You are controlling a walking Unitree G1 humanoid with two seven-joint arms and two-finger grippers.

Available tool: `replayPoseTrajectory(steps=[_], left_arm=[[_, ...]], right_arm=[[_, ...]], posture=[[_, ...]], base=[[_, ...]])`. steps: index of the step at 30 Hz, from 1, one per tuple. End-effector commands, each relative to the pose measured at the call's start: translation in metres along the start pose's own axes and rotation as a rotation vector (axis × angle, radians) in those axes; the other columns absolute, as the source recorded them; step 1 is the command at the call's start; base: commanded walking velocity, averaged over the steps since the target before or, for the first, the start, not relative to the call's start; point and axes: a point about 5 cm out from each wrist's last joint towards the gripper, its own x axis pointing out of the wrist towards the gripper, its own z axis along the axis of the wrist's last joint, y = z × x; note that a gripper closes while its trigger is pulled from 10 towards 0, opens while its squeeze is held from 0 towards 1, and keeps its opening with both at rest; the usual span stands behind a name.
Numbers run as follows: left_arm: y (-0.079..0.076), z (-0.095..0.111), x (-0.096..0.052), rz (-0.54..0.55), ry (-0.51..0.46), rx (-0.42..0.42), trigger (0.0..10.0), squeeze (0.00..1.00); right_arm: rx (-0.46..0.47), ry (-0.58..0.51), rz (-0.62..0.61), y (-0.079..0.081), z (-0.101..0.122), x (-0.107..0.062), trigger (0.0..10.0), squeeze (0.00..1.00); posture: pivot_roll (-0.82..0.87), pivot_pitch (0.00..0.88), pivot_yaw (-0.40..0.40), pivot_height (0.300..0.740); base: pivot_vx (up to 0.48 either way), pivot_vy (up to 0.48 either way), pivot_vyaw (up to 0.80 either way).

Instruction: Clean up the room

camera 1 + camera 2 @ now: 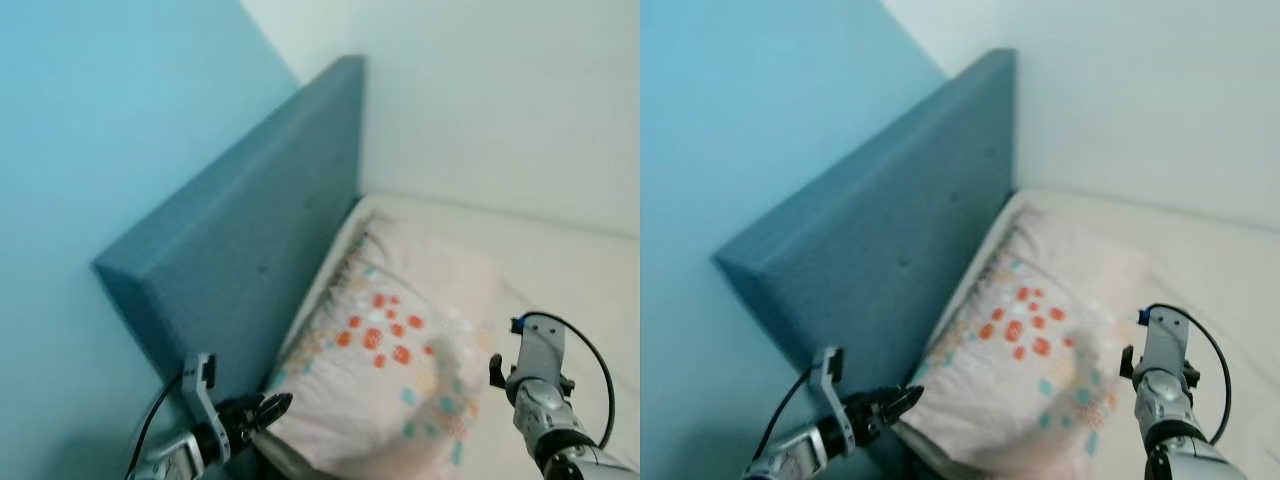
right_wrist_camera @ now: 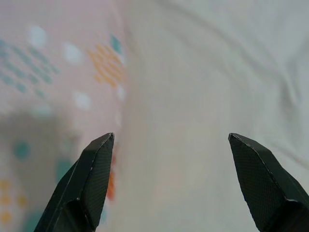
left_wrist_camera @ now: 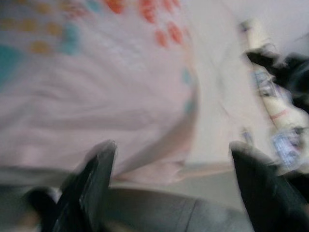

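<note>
1. Two grippers flank a patterned pillow (image 1: 385,370) at lower centre, lying on the bed (image 1: 560,270) against the blue headboard (image 1: 250,250).
2. Left gripper (image 1: 268,410), fingers spread, hovers at the pillow's lower-left corner.
3. Right gripper (image 2: 171,179), spread, hangs over its right edge.
4. Likely straightening the pillow; next, closing on its edges.

We see the pillow (image 1: 390,365) on the bed (image 1: 560,270), its left side against the headboard (image 1: 250,240). Our left gripper (image 1: 272,408) sits at its left corner, our right gripper (image 2: 171,179) over its right edge.
</note>
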Motion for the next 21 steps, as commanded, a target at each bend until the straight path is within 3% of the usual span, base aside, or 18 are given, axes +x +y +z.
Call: replayPoseTrajectory(steps=[1,5,7,8,10,12,19,21], left_arm=[[-0.001,-0.019,-0.009,-0.060,0.109,-0.024,10.0,0.00],[0.000,-0.025,-0.009,-0.006,0.115,-0.025,10.0,0.00],[0.007,-0.026,-0.009,0.130,0.085,-0.018,10.0,0.00],[0.007,-0.026,-0.009,0.130,0.085,-0.018,10.0,0.00],[0.018,-0.019,-0.012,0.337,0.004,-0.027,10.0,0.00],[0.026,-0.011,-0.016,0.452,-0.066,-0.046,10.0,0.00],[0.035,0.005,-0.022,0.574,-0.158,-0.037,10.0,0.00],[0.040,0.020,-0.026,0.657,-0.227,-0.012,10.0,0.00]], right_arm=[[-0.028,0.064,0.018,0.007,-0.016,-0.003,10.0,0.00],[-0.025,0.086,0.028,0.010,-0.022,-0.004,10.0,0.00],[-0.029,0.101,0.034,0.012,-0.027,-0.005,10.0,0.00],[-0.029,0.101,0.034,0.012,-0.027,-0.005,10.0,0.00],[-0.015,0.114,0.056,0.016,-0.033,-0.007,10.0,0.00],[0.011,0.108,0.096,0.022,-0.033,-0.008,10.0,0.00],[0.018,0.078,0.190,0.038,-0.030,-0.010,10.0,0.00],[-0.012,0.052,0.259,0.052,-0.027,-0.013,10.0,0.00]], posture=[[-0.13,0.015,0.052,0.740],[-0.13,0.014,0.050,0.740],[-0.13,0.013,0.047,0.740],[-0.13,0.013,0.047,0.740],[-0.13,0.013,0.046,0.740],[-0.13,0.016,0.043,0.740],[-0.14,0.015,0.042,0.740],[-0.14,0.015,0.043,0.740]], base=[[0.000,0.000,-0.77],[0.000,0.000,-0.77],[0.000,0.000,-0.77],[0.000,0.000,-0.77],[0.000,0.000,-0.77],[0.000,0.000,-0.77],[0.000,0.000,-0.77],[0.000,0.000,-0.77]])
